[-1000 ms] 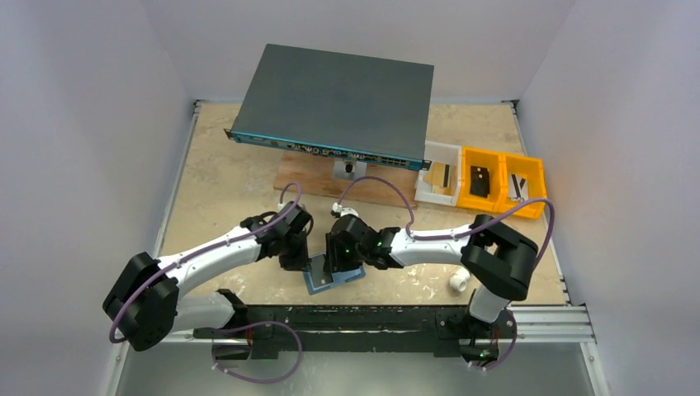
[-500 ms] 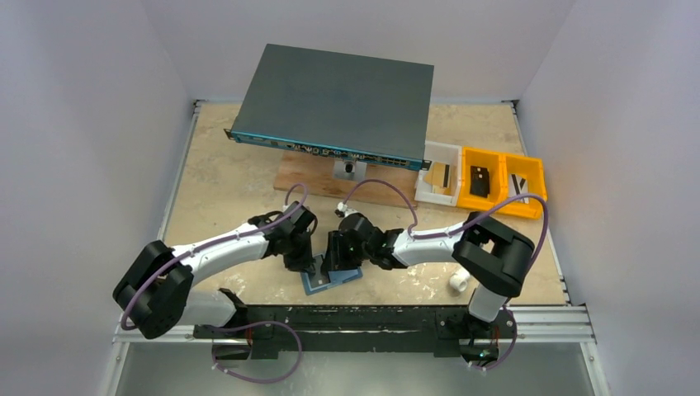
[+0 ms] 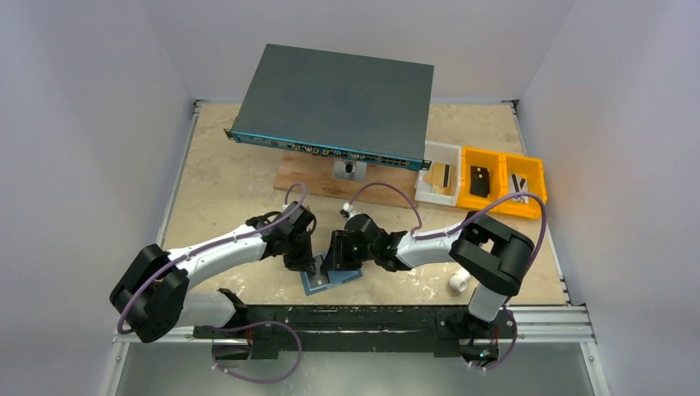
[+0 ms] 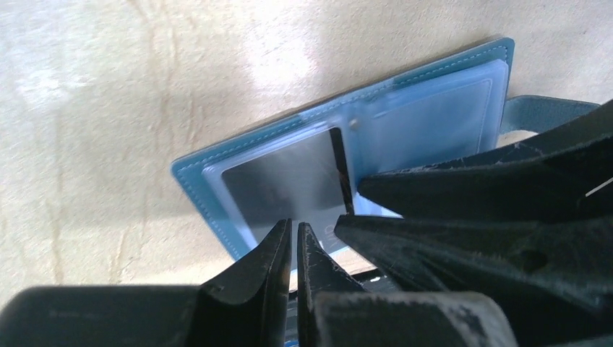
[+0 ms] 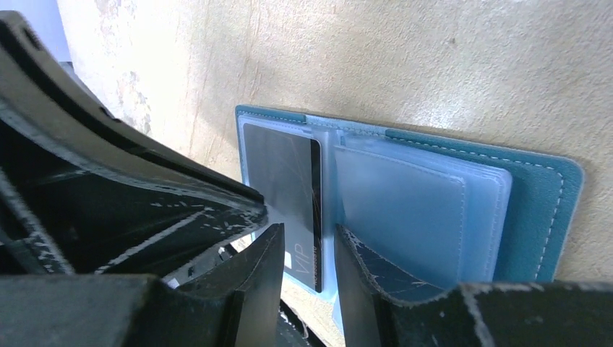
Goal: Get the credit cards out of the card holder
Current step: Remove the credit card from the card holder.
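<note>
The card holder [image 3: 318, 285] lies open near the table [image 3: 223, 181] edge between both arms, its credit card [image 5: 282, 173] pointing lengthwise into the right gripper [image 5: 307, 253], whose jaws stand narrowly parted, with the left gripper [image 4: 294, 242] pinched shut just left.

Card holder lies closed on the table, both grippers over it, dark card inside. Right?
Not closed: the card holder lies open on the table, the left gripper and right gripper over it, dark card inside. The right wrist view shows it.
</note>
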Motion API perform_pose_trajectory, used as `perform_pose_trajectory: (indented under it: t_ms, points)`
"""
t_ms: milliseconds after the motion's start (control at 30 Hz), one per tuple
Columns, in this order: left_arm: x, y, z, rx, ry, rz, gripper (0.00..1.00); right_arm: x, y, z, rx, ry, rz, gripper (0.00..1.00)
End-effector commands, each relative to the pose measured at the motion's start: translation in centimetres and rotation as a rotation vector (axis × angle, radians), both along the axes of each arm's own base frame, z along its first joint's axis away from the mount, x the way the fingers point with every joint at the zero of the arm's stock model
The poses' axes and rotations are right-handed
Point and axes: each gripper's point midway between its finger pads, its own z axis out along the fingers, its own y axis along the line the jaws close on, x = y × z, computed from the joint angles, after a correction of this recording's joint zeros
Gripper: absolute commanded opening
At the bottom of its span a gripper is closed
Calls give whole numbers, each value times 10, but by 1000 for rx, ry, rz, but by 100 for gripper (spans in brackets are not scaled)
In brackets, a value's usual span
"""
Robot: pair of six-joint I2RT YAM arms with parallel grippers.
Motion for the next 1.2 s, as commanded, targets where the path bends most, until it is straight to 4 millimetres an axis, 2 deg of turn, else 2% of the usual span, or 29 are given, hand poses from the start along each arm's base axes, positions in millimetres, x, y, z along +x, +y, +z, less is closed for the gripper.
perform_pose_trajectory:
  t_ms: [0, 133, 567, 1033, 1167]
  points:
    - [-3, 20, 6, 51, -39, 37, 8, -12, -11, -19, -30, 68, 0, 32]
    - [-7, 24, 5, 58, -36, 40, 8, -12, -10, -19, -26, 69, 3, 32]
    - [-4, 18, -5, 60, -9, 36, 6, -13, -9, -21, -34, 72, 13, 32]
    - [2, 2, -10, 11, 4, 17, 5, -16, -1, -22, -3, 88, 50, 32]
    - [1, 6, -16, 44, 25, 27, 2, -12, -8, -22, 15, 99, 28, 32]
